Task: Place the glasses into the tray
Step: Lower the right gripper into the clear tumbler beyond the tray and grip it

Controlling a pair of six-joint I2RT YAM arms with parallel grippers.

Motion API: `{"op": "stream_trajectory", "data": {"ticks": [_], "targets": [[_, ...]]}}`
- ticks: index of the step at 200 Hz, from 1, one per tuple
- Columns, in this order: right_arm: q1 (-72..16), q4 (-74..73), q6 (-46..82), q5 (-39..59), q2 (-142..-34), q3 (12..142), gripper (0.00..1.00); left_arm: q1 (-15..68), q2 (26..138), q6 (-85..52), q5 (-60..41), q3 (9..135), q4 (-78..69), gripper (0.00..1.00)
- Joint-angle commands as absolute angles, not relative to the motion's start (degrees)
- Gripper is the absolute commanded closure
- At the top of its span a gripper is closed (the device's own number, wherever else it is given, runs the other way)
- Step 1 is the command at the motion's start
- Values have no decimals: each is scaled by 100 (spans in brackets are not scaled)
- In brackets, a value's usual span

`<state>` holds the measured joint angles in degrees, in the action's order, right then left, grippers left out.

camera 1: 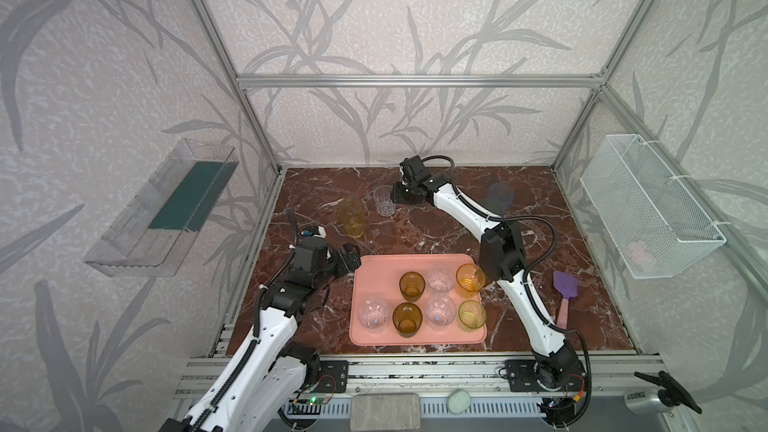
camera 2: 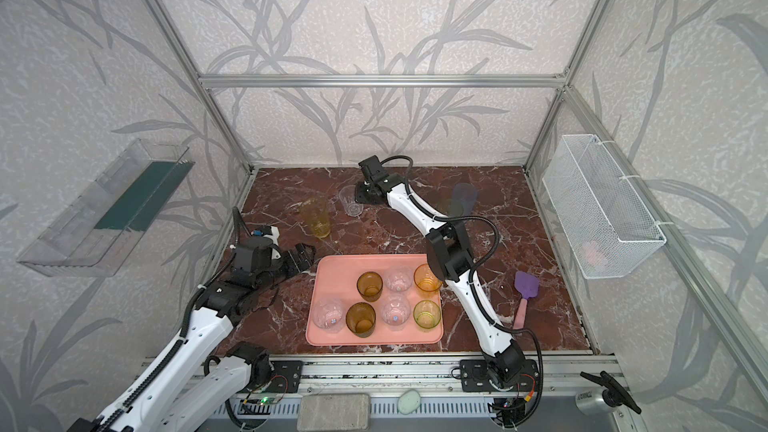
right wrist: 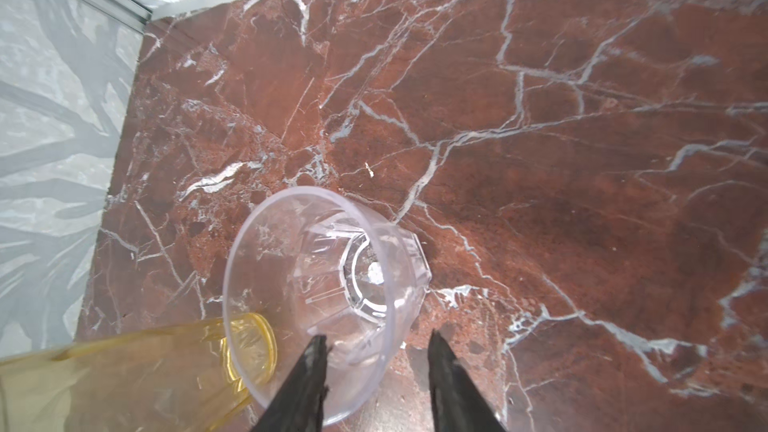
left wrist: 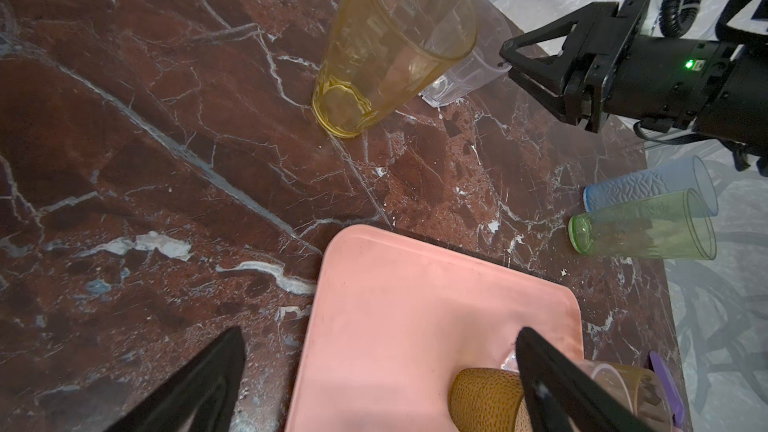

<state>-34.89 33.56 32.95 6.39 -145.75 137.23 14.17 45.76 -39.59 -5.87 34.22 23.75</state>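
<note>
Nearest the camera, seven glasses stand in the salmon-pink tray [camera 1: 374, 272] on the marbled tabletop [camera 1: 316, 189]: three clear glasses [camera 1: 373, 312], two amber glasses [camera 1: 407, 317], an orange glass [camera 1: 471, 279] and a yellow-green glass [camera 1: 472, 313]. The orange glass is partly covered by the right arm in both top views. The left hand [left wrist: 380, 332] is held wide open and empty at the tray's far left corner. Only its two black fingers [left wrist: 208, 380] are caught by the left wrist camera, cut off at the frame's edge.

A purple-headed spatula [camera 1: 564, 288] is laid on the tabletop to the right of the tray. Something pink is seen in the white wire basket [camera 1: 648, 209] on the right wall, too blurred to be named.

Farther back, off the tray, a tall yellow glass [camera 1: 352, 216] and a short clear faceted glass [camera 1: 384, 200] are stood just beside each other. The right hand [right wrist: 376, 338] is set at the faceted glass, jaws partly apart with the glass's near wall between them. Whether the wall is touched cannot be told.

Farther right, a blue-purple glass [camera 1: 500, 197] is made out only as a haze in the top views. A green glass [left wrist: 648, 230] beside it is almost wholly hidden there by the right arm.
</note>
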Motion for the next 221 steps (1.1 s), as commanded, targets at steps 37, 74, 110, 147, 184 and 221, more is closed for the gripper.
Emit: {"op": "stream_trajectory", "data": {"ticks": [37,74,110,147,184,221], "targets": [[-3500,3676,3184,431,-14809,14132,62,1345,4578,-3888,-651,3454,2320,1],[-3500,3720,3147,378,-14886,14258,62,1310,4544,-3894,-652,3417,2309,1],[-3506,3871,3129,352,-15038,14525,63,1300,4518,-3882,-656,3402,2337,1],[-3503,3965,3094,318,-15091,14616,67,1292,4482,-3876,-642,3380,2325,1],[-3494,4012,3085,289,-15088,14616,78,1292,4471,-3884,-626,3383,2321,1],[-3496,4025,3094,299,-15025,14572,87,1283,4465,-3885,-584,3406,2371,1]]}}
